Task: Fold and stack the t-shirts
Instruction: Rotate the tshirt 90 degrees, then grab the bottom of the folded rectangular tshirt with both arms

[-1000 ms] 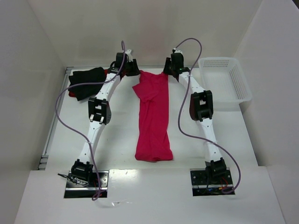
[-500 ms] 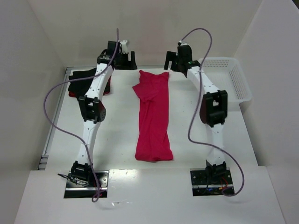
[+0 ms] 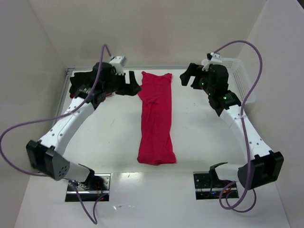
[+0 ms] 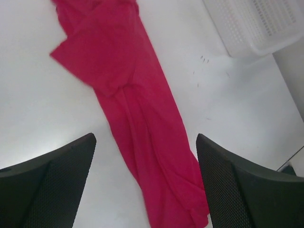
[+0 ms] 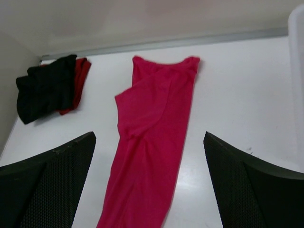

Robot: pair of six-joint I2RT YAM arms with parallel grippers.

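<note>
The crimson-pink t-shirt lies as a long narrow strip down the middle of the table, collar end at the far side, one sleeve folded over it. It also shows in the left wrist view and the right wrist view. The black t-shirt lies folded on the darker red t-shirt at the far left corner. My left gripper is open and empty, raised to the left of the pink shirt's far end. My right gripper is open and empty, raised to its right.
A white perforated basket stands at the far right, partly behind the right arm, and shows in the left wrist view. White walls close the table on the left, back and right. A metal rail runs along the left edge.
Both grippers have left the pink shirt's far end, moved outward and toward the near side, and risen. The arms' elbows have swung out wide. The shirt lies still.
</note>
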